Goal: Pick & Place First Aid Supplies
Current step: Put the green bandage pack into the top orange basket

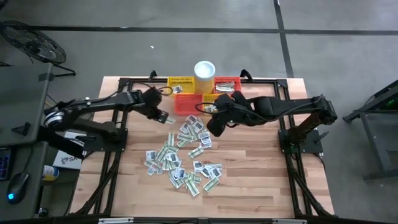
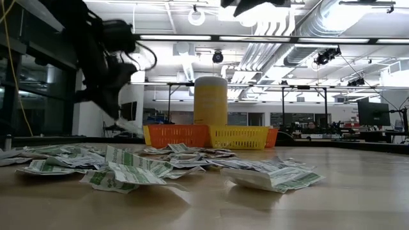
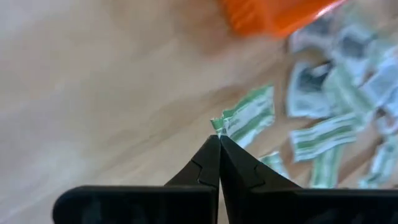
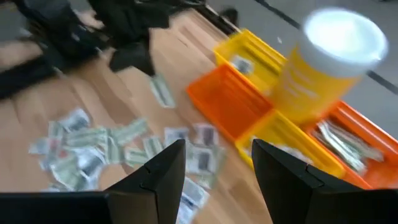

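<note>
My left fingers [image 3: 219, 138] are pinched shut on the corner of one green-striped sachet [image 3: 249, 115], held above the wood left of the orange basket [image 1: 188, 103]. The print on that sachet is too blurred for me to read. Along the tabletop's [image 1: 261, 186] far edge sit the yellow basket [image 1: 181, 83], the cup [image 1: 204, 70] and a red-orange basket [image 1: 227, 83] that already holds some packets; my right arm hides part of another yellow basket there. The pile of sachets [image 1: 183, 155] spreads across the middle of the tabletop, none with lettering I can make out. My right fingers [image 4: 217, 171] are partly open and empty, hovering over the pile's far end, just in front of the baskets. Bare wood lies open along the near edge and both side edges.
</note>
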Motion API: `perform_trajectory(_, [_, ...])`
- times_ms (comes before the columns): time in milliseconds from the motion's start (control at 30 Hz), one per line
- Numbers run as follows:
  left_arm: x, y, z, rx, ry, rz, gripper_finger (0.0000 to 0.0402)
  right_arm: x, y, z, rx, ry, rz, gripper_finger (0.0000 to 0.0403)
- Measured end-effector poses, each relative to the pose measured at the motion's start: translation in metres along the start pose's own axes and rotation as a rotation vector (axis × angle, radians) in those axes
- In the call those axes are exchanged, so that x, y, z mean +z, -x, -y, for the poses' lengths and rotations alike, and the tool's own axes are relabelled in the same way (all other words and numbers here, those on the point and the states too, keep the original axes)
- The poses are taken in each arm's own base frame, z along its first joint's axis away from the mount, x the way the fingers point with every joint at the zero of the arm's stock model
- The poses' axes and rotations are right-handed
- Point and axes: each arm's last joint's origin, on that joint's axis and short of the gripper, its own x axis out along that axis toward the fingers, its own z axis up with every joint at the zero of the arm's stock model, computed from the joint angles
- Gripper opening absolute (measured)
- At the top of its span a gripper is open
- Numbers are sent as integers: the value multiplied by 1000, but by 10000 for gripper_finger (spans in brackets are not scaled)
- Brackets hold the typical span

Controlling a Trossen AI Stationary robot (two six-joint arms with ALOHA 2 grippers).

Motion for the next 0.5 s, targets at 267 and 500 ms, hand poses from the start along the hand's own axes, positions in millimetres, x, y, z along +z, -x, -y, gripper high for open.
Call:
perform_trajectory(267, [-3, 41, 4, -144, -48, 175, 0, -13, -28, -11, 119, 50, 61, 179])
perform_trajectory(500, [-4, 71, 15, -316, -135, 355, 0, -31, -55, -19, 233, 34, 169, 179])
